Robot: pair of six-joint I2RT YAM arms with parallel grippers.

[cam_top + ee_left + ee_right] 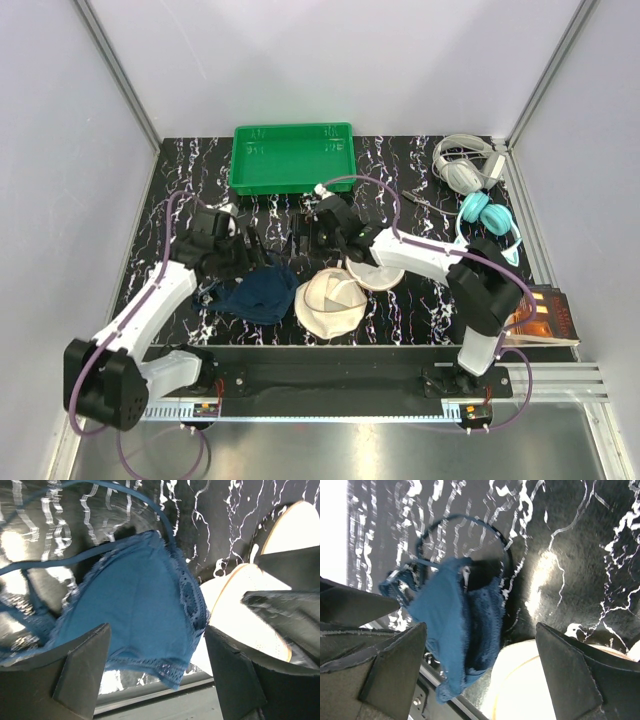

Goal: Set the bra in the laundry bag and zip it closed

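On the counter (190, 165), the bra (258, 293) lies beneath the left tool (157, 632), ungrasped, jaws spread; the right tool (481, 627) hangs released nearby.

top: high, near-edge side, faces whole table (200, 170) | wrists: close, downward | shared: bra (140, 605), laundry bag (230, 615)

Left wrist view: bra (145, 605) runs off the left edge; its near hem is hidden behind a finger (82, 675) of the left end effector (156, 632). Laundry bag (245, 620) is partly covered by a blurred dark shape (285, 605).
Right wrist view: laundry bag cut off by the bottom edge.
Top view: bag zipper too small to tell; book (550, 318) mostly in view beside the right arm (485, 295).
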